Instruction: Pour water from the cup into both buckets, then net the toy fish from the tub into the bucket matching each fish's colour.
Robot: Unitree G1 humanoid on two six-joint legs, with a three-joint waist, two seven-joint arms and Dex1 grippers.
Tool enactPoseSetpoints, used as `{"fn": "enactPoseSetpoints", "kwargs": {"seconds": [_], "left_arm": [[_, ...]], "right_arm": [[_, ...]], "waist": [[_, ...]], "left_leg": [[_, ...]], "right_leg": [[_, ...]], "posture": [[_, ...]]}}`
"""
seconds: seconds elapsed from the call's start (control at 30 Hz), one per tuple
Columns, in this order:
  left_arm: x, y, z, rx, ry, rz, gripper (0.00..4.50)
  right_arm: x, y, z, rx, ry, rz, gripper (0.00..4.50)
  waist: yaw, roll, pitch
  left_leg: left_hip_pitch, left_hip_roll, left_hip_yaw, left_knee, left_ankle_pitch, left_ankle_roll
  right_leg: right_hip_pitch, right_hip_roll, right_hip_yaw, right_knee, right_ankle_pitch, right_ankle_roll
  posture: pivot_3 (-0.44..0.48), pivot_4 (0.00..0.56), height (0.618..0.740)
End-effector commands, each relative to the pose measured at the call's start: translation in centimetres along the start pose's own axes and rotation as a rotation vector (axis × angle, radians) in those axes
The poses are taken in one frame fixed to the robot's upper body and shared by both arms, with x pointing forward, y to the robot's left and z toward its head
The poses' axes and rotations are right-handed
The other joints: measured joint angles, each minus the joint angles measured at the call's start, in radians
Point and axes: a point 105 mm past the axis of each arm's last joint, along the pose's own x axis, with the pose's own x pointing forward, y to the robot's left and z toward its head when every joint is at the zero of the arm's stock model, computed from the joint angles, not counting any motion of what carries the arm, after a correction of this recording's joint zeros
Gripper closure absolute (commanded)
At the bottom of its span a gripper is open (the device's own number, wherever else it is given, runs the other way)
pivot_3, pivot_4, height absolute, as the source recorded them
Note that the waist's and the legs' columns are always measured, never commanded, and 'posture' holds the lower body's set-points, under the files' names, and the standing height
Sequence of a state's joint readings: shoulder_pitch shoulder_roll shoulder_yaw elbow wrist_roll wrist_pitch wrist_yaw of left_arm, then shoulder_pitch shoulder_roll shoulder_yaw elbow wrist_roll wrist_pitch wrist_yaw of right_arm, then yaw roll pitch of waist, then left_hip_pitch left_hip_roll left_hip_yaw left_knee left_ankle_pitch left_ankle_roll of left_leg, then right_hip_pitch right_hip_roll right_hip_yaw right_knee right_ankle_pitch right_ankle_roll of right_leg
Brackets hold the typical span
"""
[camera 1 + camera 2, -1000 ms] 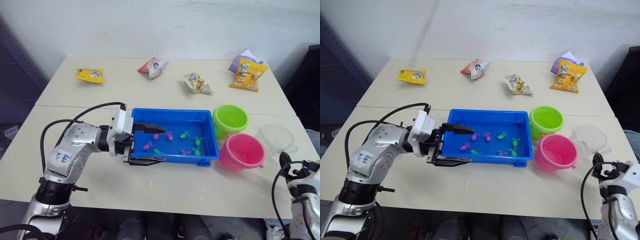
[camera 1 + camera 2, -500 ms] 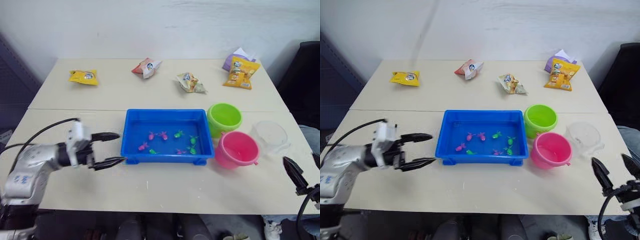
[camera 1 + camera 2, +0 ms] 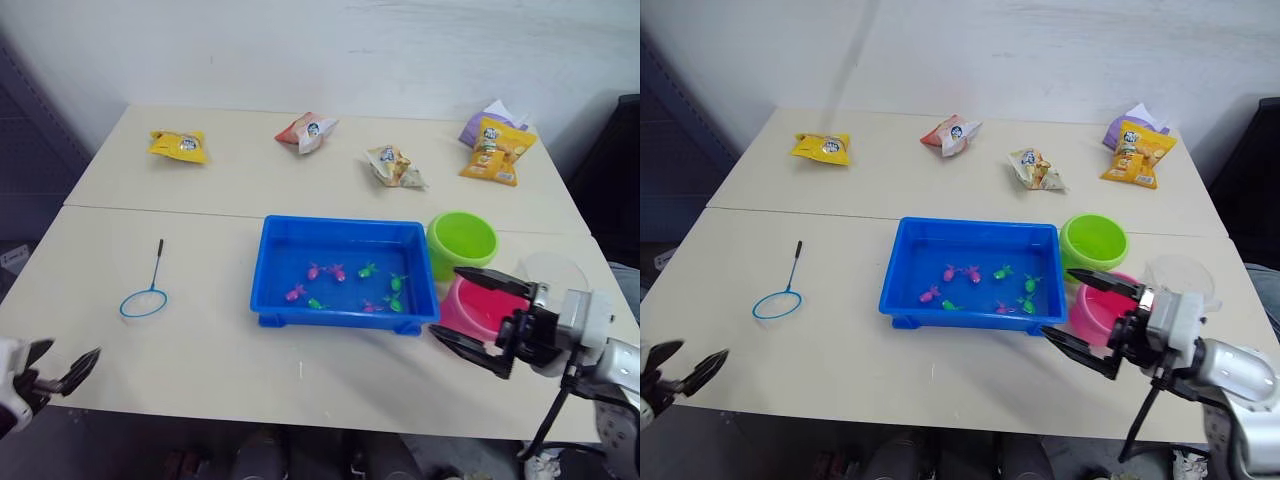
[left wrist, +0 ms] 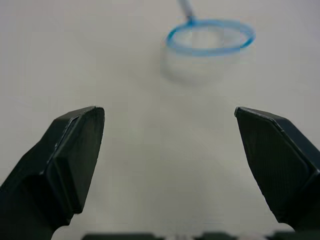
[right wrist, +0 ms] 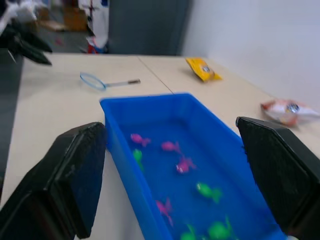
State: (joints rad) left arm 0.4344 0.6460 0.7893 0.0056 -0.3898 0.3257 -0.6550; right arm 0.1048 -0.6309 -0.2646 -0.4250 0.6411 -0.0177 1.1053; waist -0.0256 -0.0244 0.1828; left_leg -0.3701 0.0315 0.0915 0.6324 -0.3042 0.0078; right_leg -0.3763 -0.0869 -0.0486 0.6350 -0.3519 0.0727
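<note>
The blue tub (image 3: 263, 272) sits mid-table and holds several toy fish, pink (image 3: 316, 271) and green (image 3: 368, 269). To its right stand the green bucket (image 3: 462, 240) and the pink bucket (image 3: 478, 308), with the clear cup (image 3: 556, 270) beyond them. My right gripper (image 3: 445, 302) is open in front of the pink bucket, pointing at the tub's right end. The net (image 3: 144, 303) lies flat on the table left of the tub, also in the left wrist view (image 4: 210, 37). My left gripper (image 3: 70, 350) is open at the table's front left corner, short of the net.
Snack packets lie along the far side of the table: a yellow one (image 3: 180, 146), a red and white one (image 3: 305, 131), a pale one (image 3: 393, 166), and an orange one (image 3: 497, 148) by a purple one (image 3: 478, 122). A seam (image 3: 160, 210) crosses the table behind the tub.
My left gripper has drawn back from the tub's left end to the front left corner. The net now shows on the table. My right gripper has come in to the pink bucket.
</note>
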Motion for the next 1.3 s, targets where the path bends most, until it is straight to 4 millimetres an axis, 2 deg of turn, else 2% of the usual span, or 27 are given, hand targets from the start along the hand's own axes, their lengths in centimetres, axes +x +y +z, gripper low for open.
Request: {"fn": "enactPoseSetpoints", "kwargs": {"seconds": [0.03, 0.13, 0.2, 0.27, 0.33, 0.43, 0.53, 0.6, 0.77, 1.0, 1.13, 1.23, 1.3], "left_arm": [[-1.9, 1.7, 1.2, 0.004, -0.026, 0.124, 0.00], [-1.9, 1.6, 1.5, 0.003, -0.020, 0.144, 0.00], [-0.9, 1.5, 3.2, -0.002, -0.081, 0.185, 0.00], [0.2, 0.5, 5.0, -0.021, -0.141, 0.179, 0.00], [1.9, -1.5, 6.2, -0.027, -0.133, 0.137, 0.00], [4.3, -2.3, 7.1, -0.024, -0.035, 0.208, 0.00], [7.2, -4.6, 8.9, -0.044, 0.005, 0.135, 0.00], [8.3, -5.5, 9.3, -0.042, 0.033, 0.097, 0.00], [12.7, -6.1, 9.0, -0.027, 0.123, 0.091, 0.00], [16.0, -5.7, 8.2, -0.066, 0.156, 0.097, 0.00], [17.1, -6.0, 6.6, -0.102, 0.227, 0.054, 0.00], [17.5, -6.7, 5.2, -0.120, 0.296, -0.003, 0.82], [17.6, -6.8, 4.8, -0.139, 0.305, -0.015, 1.63]], "right_arm": [[1.2, 1.0, 0.1, 0.000, -0.031, 0.108, 0.10], [1.7, 1.2, -0.2, 0.006, -0.027, 0.146, 0.10], [2.0, 0.9, -0.5, -0.015, -0.010, 0.175, 0.10], [2.4, 0.4, -0.3, -0.028, -0.009, 0.179, 0.10], [2.6, 0.2, -0.1, -0.028, -0.011, 0.184, 0.10], [2.7, 0.3, -0.1, -0.029, -0.002, 0.187, 0.10], [2.9, 0.2, 0.0, -0.001, -0.006, 0.144, 0.10], [3.2, 0.2, 0.1, 0.007, -0.008, 0.130, 0.10], [3.6, 0.1, 0.1, -0.012, 0.006, 0.115, 0.10], [3.4, 0.1, -0.3, -0.015, 0.027, 0.078, 0.10], [3.7, 0.2, -0.3, -0.010, 0.018, 0.066, 0.10], [4.0, 0.1, -0.1, -0.012, 0.009, 0.068, 0.00], [4.3, 0.0, 0.3, -0.016, -0.002, 0.069, 0.00]], "waist": [[0.002, -0.001, 0.000], [0.004, -0.001, 0.000], [0.004, -0.001, 0.000], [0.004, 0.000, 0.000], [0.004, -0.001, 0.000], [0.003, -0.001, 0.000], [0.002, -0.001, 0.000], [-0.001, -0.001, 0.000], [-0.002, -0.001, 0.000], [0.004, -0.003, 0.000], [0.008, -0.003, 0.000], [0.016, -0.003, 0.000], [0.016, -0.002, 0.000]], "left_leg": [[0.000, 0.000, 0.000, 0.000, 0.000, 0.000], [0.000, -0.001, -0.001, 0.000, 0.000, 0.000], [0.000, -0.002, 0.000, -0.001, -0.001, -0.001], [0.000, -0.002, 0.000, 0.000, 0.000, 0.000], [0.000, -0.002, 0.000, 0.000, 0.001, 0.000], [0.000, -0.003, 0.000, -0.001, 0.001, 0.000], [-0.001, -0.003, 0.000, 0.000, 0.004, -0.003], [-0.001, -0.003, 0.000, 0.001, 0.005, -0.004], [0.001, -0.003, 0.002, 0.002, 0.006, -0.004], [-0.001, -0.003, 0.002, 0.004, 0.006, -0.004], [-0.001, -0.003, 0.002, 0.006, 0.006, -0.004], [0.000, -0.003, 0.002, 0.007, 0.006, -0.005], [0.000, -0.003, 0.002, 0.011, 0.005, -0.005]], "right_leg": [[0.000, -0.001, 0.000, 0.000, 0.000, 0.000], [0.000, -0.002, -0.002, 0.000, 0.000, -0.001], [0.000, -0.003, -0.002, 0.000, -0.001, -0.001], [0.000, -0.004, -0.003, 0.000, 0.000, -0.001], [0.001, -0.004, -0.004, 0.001, 0.000, -0.001], [0.001, -0.005, -0.004, 0.000, 0.000, 0.000], [0.001, -0.004, -0.006, 0.002, 0.000, 0.000], [0.001, -0.004, -0.006, 0.003, 0.000, 0.001], [0.000, -0.004, -0.007, 0.007, 0.001, 0.001], [0.000, -0.005, -0.010, 0.008, 0.001, 0.001], [0.000, -0.005, -0.011, 0.009, 0.001, 0.001], [0.000, -0.006, -0.013, 0.010, 0.001, 0.001], [0.001, -0.006, -0.014, 0.013, 0.001, 0.001]], "posture": [[0.000, 0.150, 0.738], [0.000, 0.150, 0.738], [0.000, 0.150, 0.738], [0.000, 0.150, 0.738], [0.000, 0.150, 0.738], [0.000, 0.150, 0.738], [0.000, 0.150, 0.738], [0.000, 0.150, 0.738], [0.000, 0.150, 0.738], [0.000, 0.150, 0.738], [0.000, 0.150, 0.738], [0.000, 0.150, 0.738], [0.000, 0.150, 0.738]]}}
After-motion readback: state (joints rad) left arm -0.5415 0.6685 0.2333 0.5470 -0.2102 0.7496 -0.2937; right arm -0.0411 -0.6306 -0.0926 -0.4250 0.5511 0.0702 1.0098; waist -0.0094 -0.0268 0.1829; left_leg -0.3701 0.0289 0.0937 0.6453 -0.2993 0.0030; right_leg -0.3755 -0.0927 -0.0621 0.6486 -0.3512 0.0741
